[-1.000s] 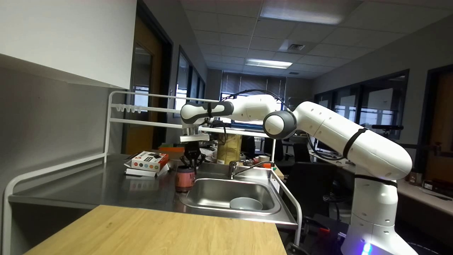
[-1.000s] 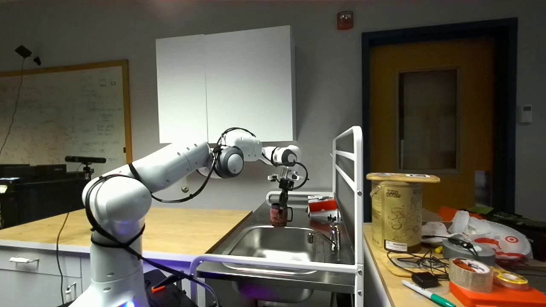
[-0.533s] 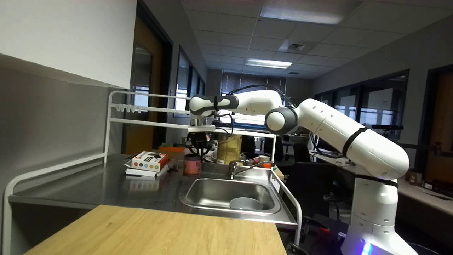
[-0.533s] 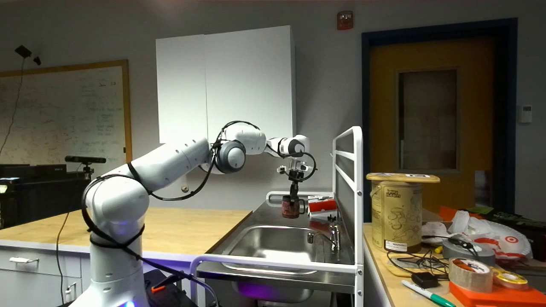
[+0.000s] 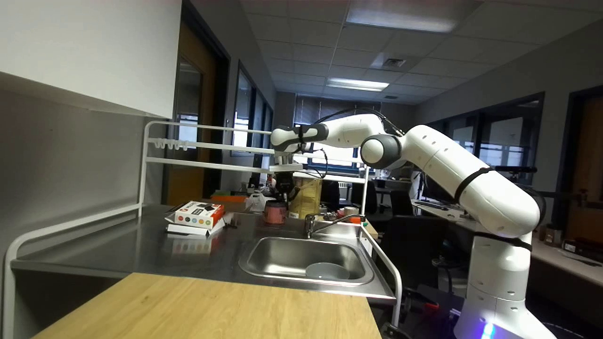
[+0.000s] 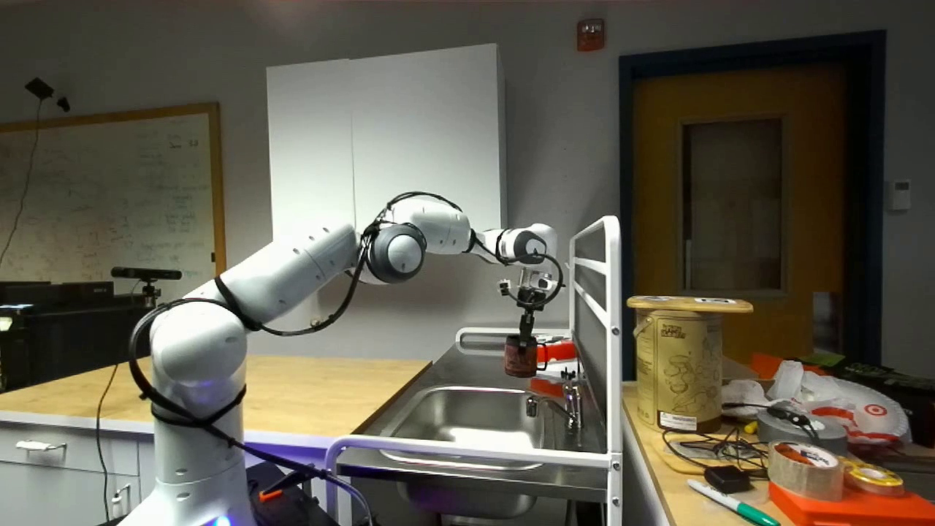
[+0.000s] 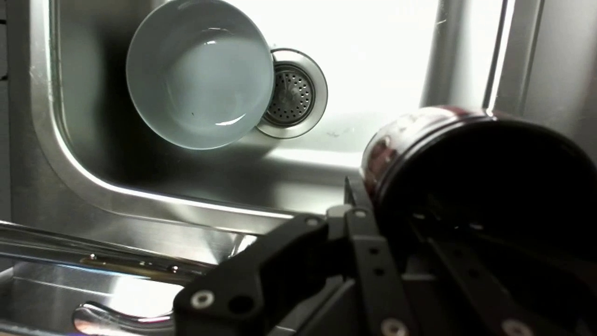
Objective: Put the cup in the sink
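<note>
Since a second ago the arm (image 6: 321, 256) has carried the cup (image 6: 520, 363) up and across, away from the wooden table (image 5: 212, 310) and closer to the white rack (image 6: 613, 351). In an exterior view the cup and its handle now hide part of the red-and-white box (image 6: 561, 351) that showed plainly before.

The gripper (image 6: 524, 341) is clamped on the cup's wall: in the wrist view one of its fingers (image 7: 364, 226) runs down the outside, while what looks like the second vanishes into the dark mouth. The cup hangs upright near the sink (image 5: 292, 255), handle toward the rack; whether its base reaches over the rim, I can't tell from here.

Inside the sink a pale bowl (image 7: 200, 74) sits just beside the drain (image 7: 291, 95), covering a bit of its ring. The tap (image 5: 309, 225) stands at the sink's edge, on the steel counter (image 5: 212, 256).

Past the rack, a desk (image 6: 676, 483) holds a tall tin (image 6: 679, 372) topped with a wooden board (image 6: 690, 304), rolls of tape (image 6: 803, 482), a marker (image 6: 727, 501) and a plastic bag (image 6: 862, 405).
</note>
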Robot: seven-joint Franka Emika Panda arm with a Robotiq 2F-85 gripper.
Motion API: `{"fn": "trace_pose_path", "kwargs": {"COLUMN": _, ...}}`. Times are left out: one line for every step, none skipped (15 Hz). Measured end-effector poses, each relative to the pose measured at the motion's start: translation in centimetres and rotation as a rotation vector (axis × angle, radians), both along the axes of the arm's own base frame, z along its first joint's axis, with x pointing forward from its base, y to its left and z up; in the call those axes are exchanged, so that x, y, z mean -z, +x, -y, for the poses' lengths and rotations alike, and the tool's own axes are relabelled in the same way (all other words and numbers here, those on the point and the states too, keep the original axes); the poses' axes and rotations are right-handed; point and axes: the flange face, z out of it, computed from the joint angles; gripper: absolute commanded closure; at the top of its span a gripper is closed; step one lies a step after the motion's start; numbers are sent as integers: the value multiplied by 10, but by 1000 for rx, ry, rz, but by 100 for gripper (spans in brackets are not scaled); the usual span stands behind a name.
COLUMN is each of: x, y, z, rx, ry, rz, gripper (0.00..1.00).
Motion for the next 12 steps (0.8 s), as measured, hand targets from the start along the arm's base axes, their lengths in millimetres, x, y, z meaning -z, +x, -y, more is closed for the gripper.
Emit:
{"fn": "trace_pose_path", "kwargs": {"x": 4, "y": -3, "z": 2, "rx": 5, "ry": 1, "rz": -6, "gripper": 96}}
{"fn": "trace_pose_path", "kwargs": {"x": 9, "y": -6, "z": 2, "rx": 7, "ry": 2, "rz": -12, "gripper": 96}}
{"fn": "trace_pose_path", "kwargs": {"x": 14, "y": -10, "z": 1, "rx": 6, "ry": 1, "rz": -21, "gripper": 96}}
{"fn": "trace_pose_path", "kwargs": {"x": 19, "y": -14, "z": -2, "rx": 3, "ry": -2, "rz": -30, "gripper": 96}}
{"fn": "trace_pose_path", "kwargs": {"x": 24, "y": -18, "z": -5, "rx": -1, "ry": -7, "rz": -38, "gripper": 96}}
{"fn": "trace_pose_path", "kwargs": {"x": 30, "y": -22, "z": -8, "rx": -6, "ry": -14, "rz": -44, "gripper": 96}}
{"fn": "trace_pose_path", "kwargs": {"x": 37, "y": -27, "z": -11, "rx": -12, "ry": -23, "rz": -48, "gripper": 96}}
{"fn": "trace_pose_path", "kwargs": {"x": 45, "y": -31, "z": -14, "rx": -18, "ry": -32, "rz": -51, "gripper": 96}}
{"fn": "trace_pose_path", "kwargs": {"x": 55, "y": -37, "z": -16, "rx": -23, "ry": -40, "rz": -55, "gripper": 97}}
{"fn": "trace_pose_path", "kwargs": {"x": 66, "y": -43, "z": -19, "rx": -27, "ry": -46, "rz": -59, "gripper": 98}}
{"fn": "trace_pose_path", "kwargs": {"x": 78, "y": -49, "z": -23, "rx": -31, "ry": -48, "rz": -62, "gripper": 98}}
{"fn": "trace_pose_path", "kwargs": {"x": 91, "y": -56, "z": -28, "rx": -38, "ry": -49, "rz": -67, "gripper": 98}}
